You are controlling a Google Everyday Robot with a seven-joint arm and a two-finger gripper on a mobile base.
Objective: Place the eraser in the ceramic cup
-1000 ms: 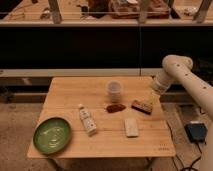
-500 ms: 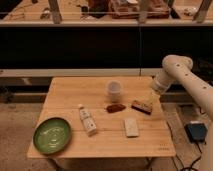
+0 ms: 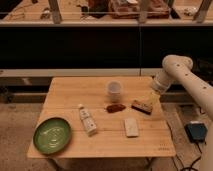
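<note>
- Camera view: I am holding my gripper (image 3: 153,98) spread wide and empty, above and to the right of the right end of the eraser (image 3: 141,106) (touching or not, I cannot tell).
- I am counting one eraser, one ceramic cup (image 3: 114,91), one reddish-brown lump (image 3: 115,107), one pale rectangle (image 3: 131,126), one small bottle (image 3: 88,120) and one green plate (image 3: 51,135), all on the wooden table (image 3: 65,92).
- The eraser is lying flat near the table's right edge, right of the cup. Its long axis is running left to right, with the right end slanting slightly nearer the camera.
</note>
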